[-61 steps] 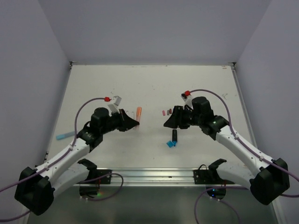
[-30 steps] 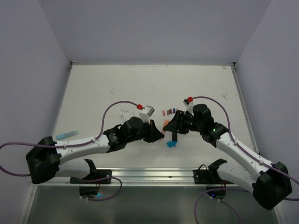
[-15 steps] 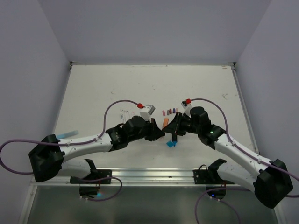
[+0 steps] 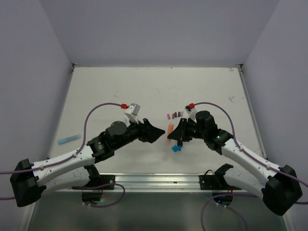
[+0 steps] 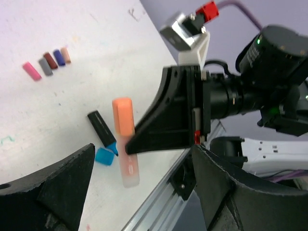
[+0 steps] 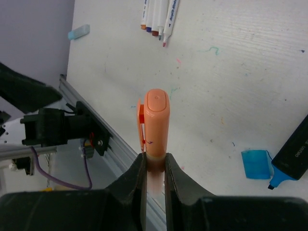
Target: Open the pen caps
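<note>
Fingers (image 6: 131, 183) of the right claw (image 6: 155, 162) are pinched narrow on the salmon marker (image 5: 130, 169). They grip its pale barrel just behind the orange cap (image 6: 156, 122), which sticks out past the fingertips and is still seated. Facing that tip is the left claw (image 4: 159, 131), spread wide and holding nothing. The cap sits ahead of its opening, apart from both fingers and not yet between them.

The step in hand looks like the uncapping of this marker, with one claw holding the barrel and the other about to take the cap. For the next move, the left claw would probably need to advance until its fingers straddle the orange cap alone. It would then close on the cap and draw straight back along the marker's length while the right claw holds firm. A bite reaching onto the barrel would likely pull the whole marker loose.

Further out, a blue cap (image 6: 253, 164) lies on the table (image 6: 231, 86) beside and below the right claw, just beside an uncapped black marker (image 6: 292, 153). A row of small caps (image 5: 48, 62) lies beyond, with bare-tipped white pens (image 6: 158, 17) farther off.
</note>
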Controlling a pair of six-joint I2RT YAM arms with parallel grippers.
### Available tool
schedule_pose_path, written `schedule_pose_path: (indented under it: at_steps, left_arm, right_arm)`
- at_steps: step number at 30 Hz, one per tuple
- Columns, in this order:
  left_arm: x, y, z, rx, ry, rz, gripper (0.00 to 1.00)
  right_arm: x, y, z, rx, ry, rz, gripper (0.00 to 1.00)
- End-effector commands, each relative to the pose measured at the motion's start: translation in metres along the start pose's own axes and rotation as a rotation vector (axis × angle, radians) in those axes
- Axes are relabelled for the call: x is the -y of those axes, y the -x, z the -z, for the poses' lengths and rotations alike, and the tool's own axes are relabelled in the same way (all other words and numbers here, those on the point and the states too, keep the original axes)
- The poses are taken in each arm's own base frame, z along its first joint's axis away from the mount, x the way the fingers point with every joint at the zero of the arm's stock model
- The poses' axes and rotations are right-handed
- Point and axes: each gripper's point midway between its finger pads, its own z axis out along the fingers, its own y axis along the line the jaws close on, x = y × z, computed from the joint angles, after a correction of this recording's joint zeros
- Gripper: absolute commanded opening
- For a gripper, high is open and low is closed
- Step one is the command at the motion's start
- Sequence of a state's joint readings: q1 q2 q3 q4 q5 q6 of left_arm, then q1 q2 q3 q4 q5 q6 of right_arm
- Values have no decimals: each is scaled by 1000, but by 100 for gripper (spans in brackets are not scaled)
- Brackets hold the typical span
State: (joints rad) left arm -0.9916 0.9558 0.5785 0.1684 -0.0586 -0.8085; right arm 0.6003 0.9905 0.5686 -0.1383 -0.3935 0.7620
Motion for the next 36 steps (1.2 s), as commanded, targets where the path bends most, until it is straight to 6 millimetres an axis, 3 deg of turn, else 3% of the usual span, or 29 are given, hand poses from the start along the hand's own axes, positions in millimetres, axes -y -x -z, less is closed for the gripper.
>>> schedule_pose_path:
  at_steps: [1, 6, 12, 18, 24, 27, 28, 29, 31, 32, 36]
  left_arm:
    - [0, 20, 4, 43, -75, -25, 82]
    - [19, 11, -5, -34, -234, -53, 75]
    - [17, -3, -16, -70, -273, -38, 71]
    - [21, -6, -20, -86, -303, -38, 63]
    - [21, -9, -20, -92, -312, -36, 47]
    - [25, -11, -19, -99, -342, -25, 28]
    - [26, -12, -18, -103, -349, -22, 12]
    - [27, -12, -17, -104, -355, -20, 3]
    - [28, -12, -16, -104, -359, -10, 0]
    - [28, -12, -16, -101, -359, 5, 0]
    - [26, -3, -16, -61, -322, 64, 0]
  right_arm:
    - [-27, -12, 11, -71, 157, 129, 0]
    - [-52, -22, 24, -114, 308, 175, 0]
    - [-71, -25, 35, -131, 412, 174, 0]
    - [-75, -26, 35, -138, 446, 170, 0]
    - [-73, -30, 32, -154, 458, 160, 0]
    - [-73, -30, 30, -154, 464, 152, 0]
    - [-73, -30, 30, -155, 466, 150, 0]
    - [-73, -30, 30, -156, 465, 150, 0]
    - [-72, -31, 29, -157, 464, 146, 9]
    - [-72, -30, 29, -154, 468, 146, 19]
    - [-69, -32, 26, -151, 463, 141, 28]
